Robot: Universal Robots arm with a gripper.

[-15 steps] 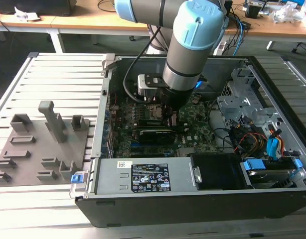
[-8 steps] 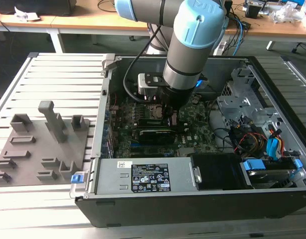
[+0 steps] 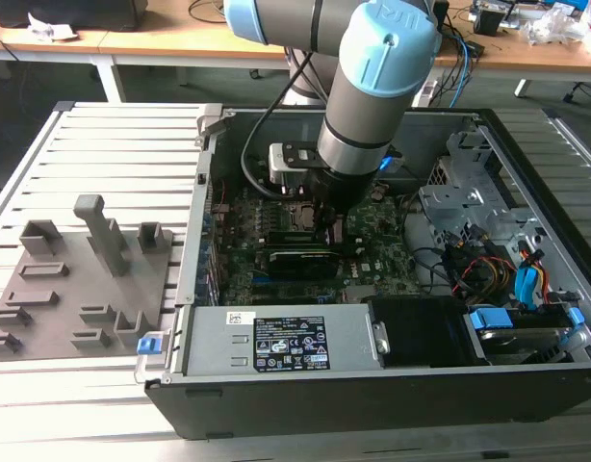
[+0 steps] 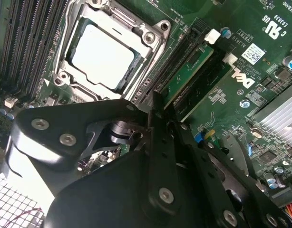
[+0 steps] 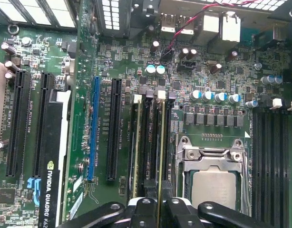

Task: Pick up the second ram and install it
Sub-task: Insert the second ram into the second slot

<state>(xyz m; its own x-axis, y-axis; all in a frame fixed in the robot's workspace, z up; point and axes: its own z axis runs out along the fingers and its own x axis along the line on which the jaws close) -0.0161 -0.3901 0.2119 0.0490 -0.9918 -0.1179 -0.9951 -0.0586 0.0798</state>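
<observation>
Green and thin, the second ram (image 5: 160, 156) stands edge-on in its slot, pinched by the gripper (image 5: 160, 205).

I see the arm (image 3: 377, 106) filling the middle of the open computer case (image 3: 526, 164), so the way down there is taken. Right of centre in the exterior view, a metal drive cage (image 3: 469, 188) and loose cables (image 3: 488, 269) crowd the board. Along the lower edge the power supply (image 3: 286, 339) blocks entry. In the first wrist view the CPU socket (image 5: 212, 175) sits just beside the ram slots (image 5: 150, 142), with the black graphics card (image 5: 53, 156) standing further left. The grey fixture tray (image 3: 74, 279) on the worktop (image 3: 113, 144) lies open from above.
</observation>
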